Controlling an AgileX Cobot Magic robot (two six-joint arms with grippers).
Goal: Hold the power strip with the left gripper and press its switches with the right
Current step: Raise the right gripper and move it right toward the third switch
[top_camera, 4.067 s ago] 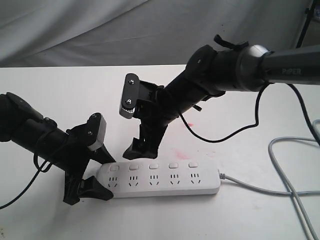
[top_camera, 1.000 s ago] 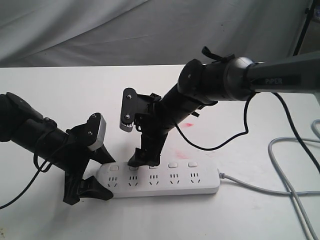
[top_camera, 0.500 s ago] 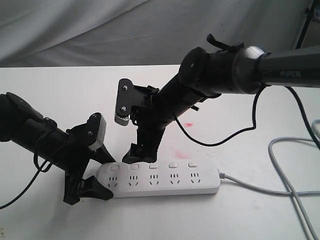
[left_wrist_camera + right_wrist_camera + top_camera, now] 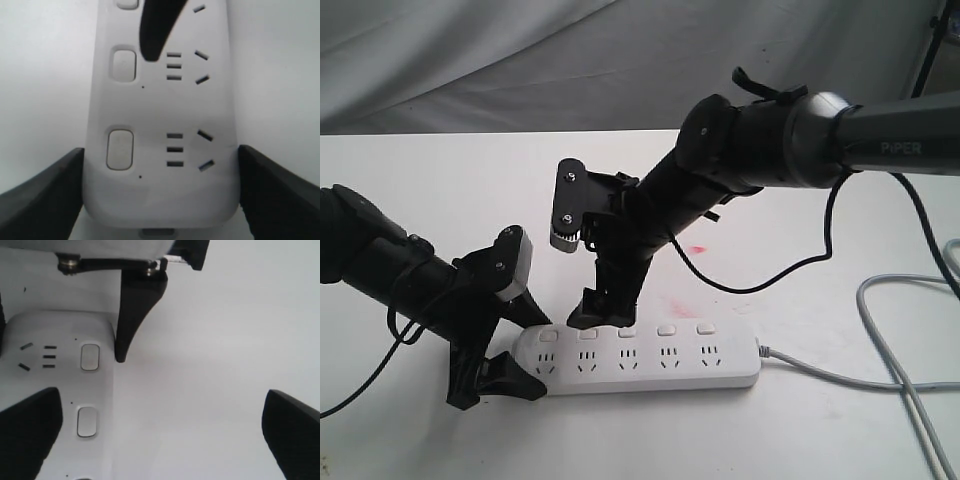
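You have the power strip (image 4: 650, 362) on the bench (image 4: 440, 190), lying 9-to-3. The left pincer (image 4: 520, 352) straddles its 9 o'clock end. The right pincer (image 4: 598, 314) stands over its 12 o'clock edge by the switches (image 4: 626, 333). The cord (image 4: 840, 378) exits at 3 o'clock.

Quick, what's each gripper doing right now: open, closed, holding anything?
Left gripper: closed on the end of the power strip.
Right gripper: open, holding nothing.

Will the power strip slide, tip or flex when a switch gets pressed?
Probably stiff: the power strip is a flat plastic bar lying flat on the table, so tipping seems unlikely. Smooth and likely light, it might slide, though the left gripper clamps its end. The grey cord looks floppy, offering little restraint.
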